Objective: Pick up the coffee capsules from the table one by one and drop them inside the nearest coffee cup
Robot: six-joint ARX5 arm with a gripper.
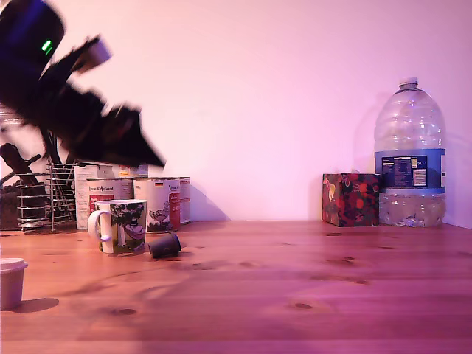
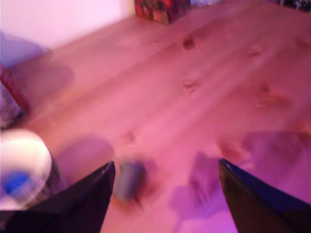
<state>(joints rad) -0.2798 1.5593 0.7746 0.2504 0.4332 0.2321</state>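
From the exterior view's left: a small white tub (image 1: pixel 12 282) stands at the counter's (image 1: pixel 295 295) near edge, and behind it a wire rack (image 1: pixel 44 195) holds dark utensils against the wall. My arm hangs blurred above that corner, its gripper (image 1: pixel 136 147) up in the air over the tins (image 1: pixel 147 199), clear of the counter. On the wrist view I see the jaws spread wide with nothing between them; the two dark fingers (image 2: pixel 82 199) frame pine with the capsule lying on it.

Next comes the white printed coffee cup (image 1: pixel 123 226), upright, handle towards the exterior view's left, with the row of taller tins close behind it. The black coffee capsule (image 1: pixel 165 245) lies tipped on its side just beside the cup, on the exterior view's right of it; I cannot tell whether they touch. On the wrist view the capsule (image 2: pixel 130 180) is a smeared shape near one finger.

Farther right the planks run open to a floral box (image 1: pixel 351 199) and a large water bottle (image 1: pixel 409 158) at the wall, well apart from the cup.
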